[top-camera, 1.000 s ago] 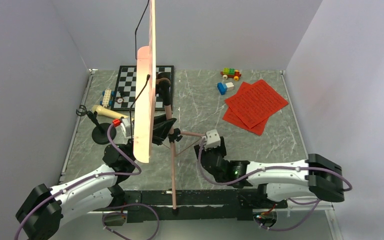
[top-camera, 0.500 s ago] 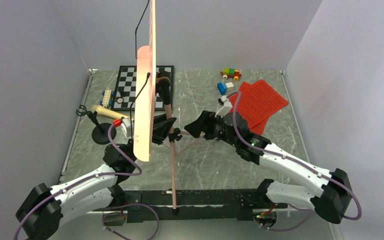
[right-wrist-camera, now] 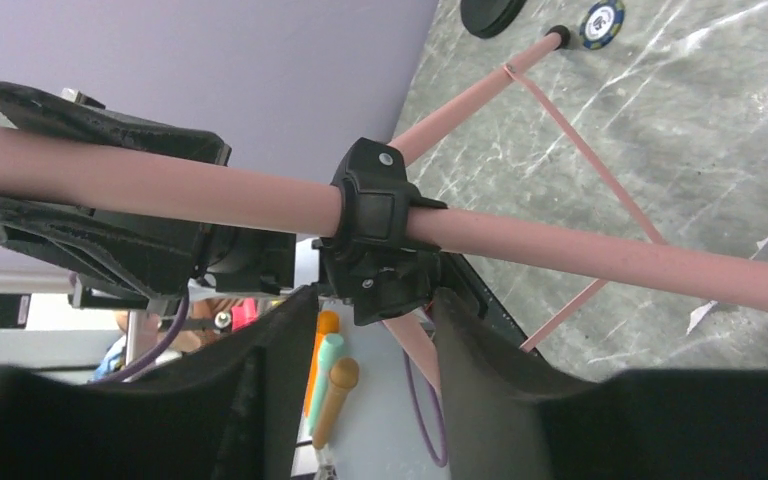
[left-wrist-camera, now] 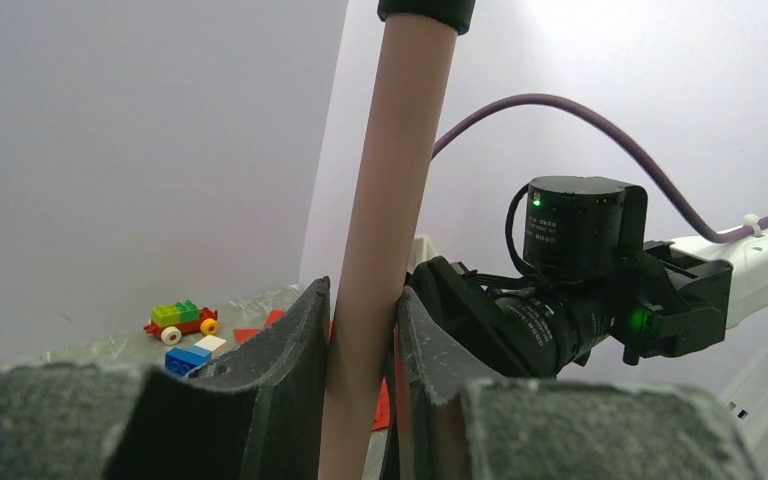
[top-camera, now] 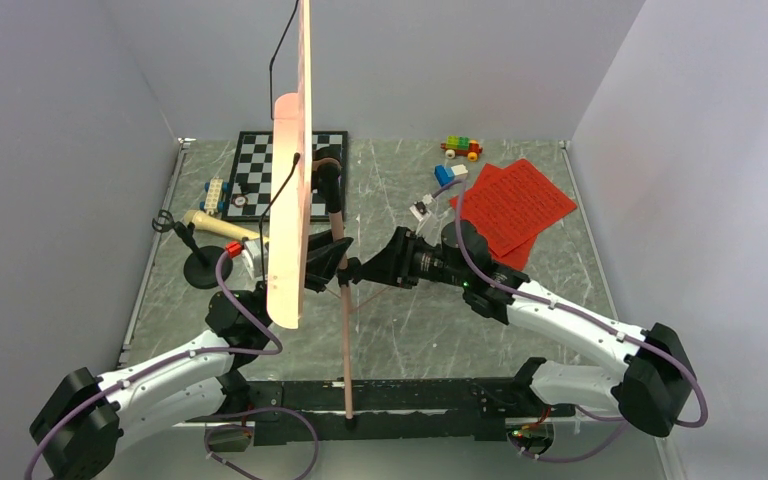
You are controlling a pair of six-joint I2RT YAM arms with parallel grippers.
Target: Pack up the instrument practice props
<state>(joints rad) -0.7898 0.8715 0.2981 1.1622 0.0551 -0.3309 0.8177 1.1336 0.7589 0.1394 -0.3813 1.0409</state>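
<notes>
The pink music stand [top-camera: 293, 200] stands upright, its perforated desk edge-on to the top camera. My left gripper [top-camera: 320, 262] is shut on its pink pole [left-wrist-camera: 385, 200], one finger pressed on each side. My right gripper [top-camera: 378, 268] has come in from the right and is open. Its fingertips [right-wrist-camera: 460, 330] flank the underside of the black tripod collar [right-wrist-camera: 375, 240]. The cream microphone [top-camera: 215, 224] lies behind its black round-base stand [top-camera: 202, 272] at the left. The red sheet-music pages [top-camera: 510, 210] lie flat at the back right.
A chessboard [top-camera: 260, 160] lies at the back behind the stand. Toy bricks [top-camera: 460, 148] sit by the red pages, and more bricks [top-camera: 215, 193] lie near the microphone. The tripod legs [top-camera: 346, 340] spread across the middle of the table. Grey walls close in on three sides.
My right arm swung up to the stand's collar, its jaws widening and then narrowing around it. The left gripper and the stand have not moved.
</notes>
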